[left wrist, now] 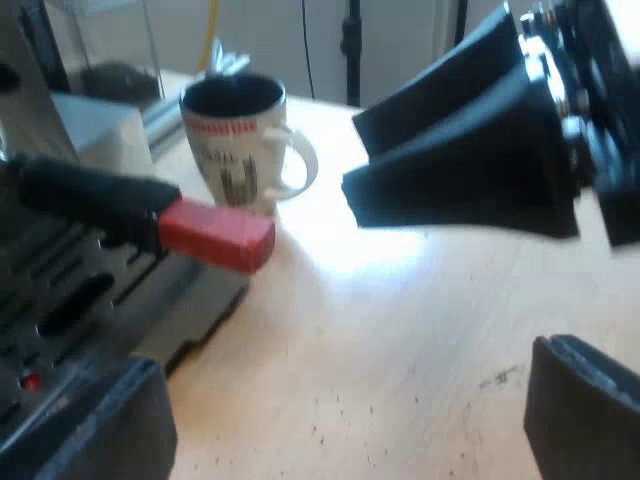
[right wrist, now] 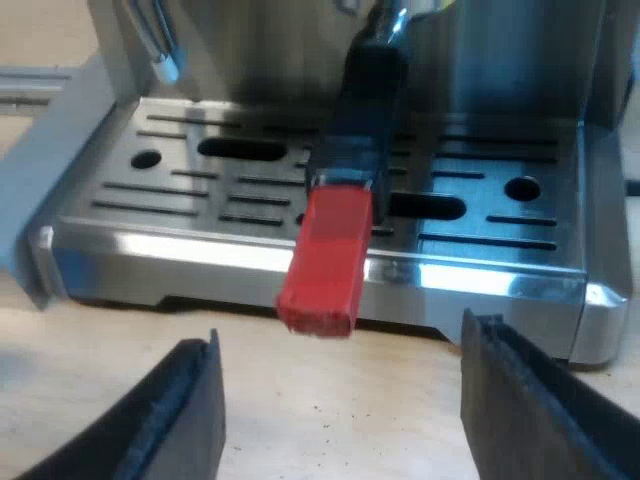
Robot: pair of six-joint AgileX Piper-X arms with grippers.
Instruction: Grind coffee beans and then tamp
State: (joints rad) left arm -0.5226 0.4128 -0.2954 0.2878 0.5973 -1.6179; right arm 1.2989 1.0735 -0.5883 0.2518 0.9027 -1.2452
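At front of steel espresso machine (right wrist: 150, 250), dark red-ended holder handle (right wrist: 335, 215) locked in, white printed mug (left wrist: 235, 140) near, left hand (left wrist: 335, 425) released, right hand (right wrist: 345, 400) released.

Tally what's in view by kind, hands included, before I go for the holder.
Espresso machine: 1
Metal holder, red-ended handle sticking out of the machine's front: 1
Mug: 1
Hands: 2, the left hand and the right hand, both open
Total: 5
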